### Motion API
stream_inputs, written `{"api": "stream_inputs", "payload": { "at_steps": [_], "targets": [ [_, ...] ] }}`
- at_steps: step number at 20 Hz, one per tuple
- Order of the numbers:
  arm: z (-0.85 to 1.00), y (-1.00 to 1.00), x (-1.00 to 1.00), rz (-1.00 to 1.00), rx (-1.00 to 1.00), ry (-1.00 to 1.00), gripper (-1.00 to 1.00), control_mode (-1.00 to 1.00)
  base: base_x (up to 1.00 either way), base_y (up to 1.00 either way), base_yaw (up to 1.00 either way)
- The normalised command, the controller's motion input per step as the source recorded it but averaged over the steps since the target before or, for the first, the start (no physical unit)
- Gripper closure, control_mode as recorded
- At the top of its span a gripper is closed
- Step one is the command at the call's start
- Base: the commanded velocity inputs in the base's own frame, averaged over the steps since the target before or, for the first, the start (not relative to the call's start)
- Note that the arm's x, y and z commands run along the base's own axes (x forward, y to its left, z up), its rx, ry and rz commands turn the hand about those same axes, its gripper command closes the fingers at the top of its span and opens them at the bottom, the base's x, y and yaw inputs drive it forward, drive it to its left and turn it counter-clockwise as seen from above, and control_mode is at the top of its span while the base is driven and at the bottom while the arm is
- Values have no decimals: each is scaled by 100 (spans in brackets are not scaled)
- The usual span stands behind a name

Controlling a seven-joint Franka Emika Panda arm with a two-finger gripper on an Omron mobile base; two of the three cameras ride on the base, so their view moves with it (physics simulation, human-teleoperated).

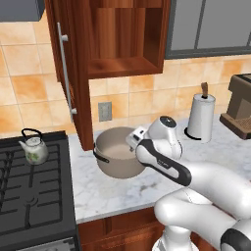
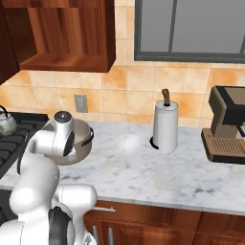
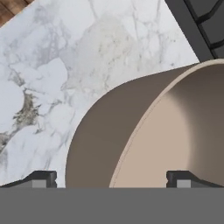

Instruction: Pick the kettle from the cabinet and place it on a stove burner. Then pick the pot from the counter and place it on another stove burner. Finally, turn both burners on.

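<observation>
From the left base view I saw the small silvery-white kettle with the green leafy print [image 1: 33, 148] upright on a grate of the black gas range [image 1: 34, 196], so I judged the first placement done. The dark reddish-brown wall cabinet [image 1: 122, 44] stood with its door [image 1: 68, 73] swung out and its shelf bare. The wide taupe-grey metal pot [image 1: 115, 157] sat on the white marble counter [image 1: 122, 188], near the range edge, and the white arm's wrist was bent down over the pot's right rim, which is where I needed it for a rim grasp. A white paper-towel roll on a dark post [image 1: 201, 117] stood well apart, to the right.

From the right base view the arm's wrist covered much of the pot [image 2: 85, 136], only its right wall and a dark loop handle showing. The kettle [image 2: 5, 123] was at the far left on the range. A brown coffee machine [image 2: 225, 127] sat at the counter's right end, out of the way.

In the hand view the gripper [image 3: 111, 178] had its jaws spread wide and holding nothing, one fingertip outside the pot wall [image 3: 92, 144] and the other over the pale inside, straddling the rim. I took that as lined up to close on the wall; the pot was not yet gripped.
</observation>
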Motion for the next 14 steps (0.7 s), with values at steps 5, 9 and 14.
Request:
{"api": "stream_inputs", "payload": {
  "at_steps": [5,9,14],
  "targets": [
    [-16,7,14,2,0,0,-100,-100,0,0,0],
    [-15,8,11,1,-2,0,-100,-100,0,0,0],
    [-5,1,0,0,-1,0,100,-100,0,0,0]
  ]
}}
